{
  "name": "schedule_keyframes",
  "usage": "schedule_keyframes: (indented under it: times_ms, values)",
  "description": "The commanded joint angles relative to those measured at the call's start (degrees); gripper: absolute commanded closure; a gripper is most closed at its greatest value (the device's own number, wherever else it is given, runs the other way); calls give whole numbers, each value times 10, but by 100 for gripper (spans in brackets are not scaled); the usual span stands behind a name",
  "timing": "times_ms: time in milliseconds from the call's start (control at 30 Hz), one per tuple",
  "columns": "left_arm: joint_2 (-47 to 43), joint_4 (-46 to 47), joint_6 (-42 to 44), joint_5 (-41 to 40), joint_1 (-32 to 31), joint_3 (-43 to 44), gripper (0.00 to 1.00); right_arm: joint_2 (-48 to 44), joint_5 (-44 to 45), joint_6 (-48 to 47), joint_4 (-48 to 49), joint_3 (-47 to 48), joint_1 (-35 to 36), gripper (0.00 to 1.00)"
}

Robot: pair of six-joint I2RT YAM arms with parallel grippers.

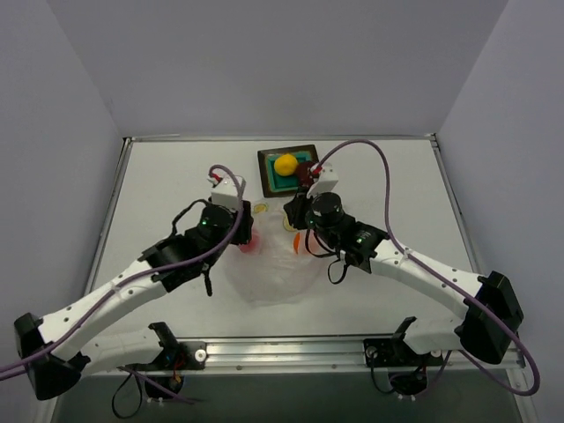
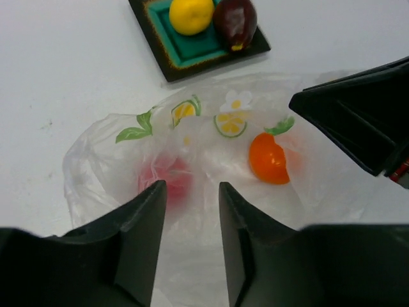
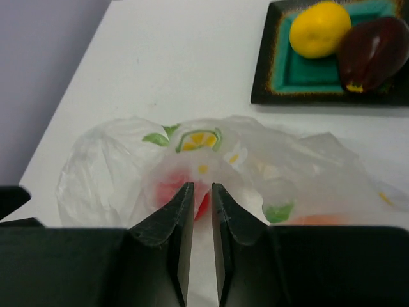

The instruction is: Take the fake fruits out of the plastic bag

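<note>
Two in bag — red fruit, orange fruit, two on tray

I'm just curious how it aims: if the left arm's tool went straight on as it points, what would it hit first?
Most likely the plastic bag, directly ahead of the left tool, with the red fruit blurred just behind its film. Depth is hard to judge.

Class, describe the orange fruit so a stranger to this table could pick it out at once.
On the white table, beside the square teal tray, lies a crinkly transparent plastic bag. The small glossy orange plastic fruit sits in its folds; its only neighbour there is a round red fruit, blurred pink behind the plastic.
</note>
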Motion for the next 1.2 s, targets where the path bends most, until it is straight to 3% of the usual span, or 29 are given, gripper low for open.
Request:
schedule_keyframes:
  times_ms: [0,100,133,233,333,500,567,633,700,733,800,833,933,1033,1167]
  values:
    - [79,-36,26,-1,-5,24,59,11,24,28,-16,-15,5,86]
    - [121,-47,28,-6,-4,39,42,18,66,37,-25,-39,16,71]
    - [131,-56,27,-7,-4,47,39,20,73,40,-30,-46,16,58]
    - [163,-64,27,-10,-4,47,32,31,84,47,-52,-60,18,35]
    - [198,-70,26,-26,-4,47,25,44,93,51,-67,-65,18,23]
    - [246,-45,31,-57,2,38,24,78,106,52,-82,-61,19,20]
    - [266,-35,34,-64,5,35,31,100,115,51,-83,-57,18,22]
    - [275,-19,38,-75,8,31,47,114,135,52,-83,-51,18,33]
    - [286,-5,41,-82,10,27,55,123,147,50,-83,-40,18,42]
    - [288,-2,41,-84,11,26,71,129,148,49,-83,-38,18,57]
    - [281,11,39,-90,12,19,87,126,149,50,-82,-32,18,74]
    - [262,23,41,-87,12,11,97,115,149,50,-75,-33,21,88]
    - [242,47,45,-85,18,-7,98,86,144,43,-58,-38,21,100]
    - [230,48,41,-79,24,-14,98,58,127,31,-46,-38,22,100]
    - [171,79,32,-6,27,-25,98,38,104,18,-42,-32,21,100]
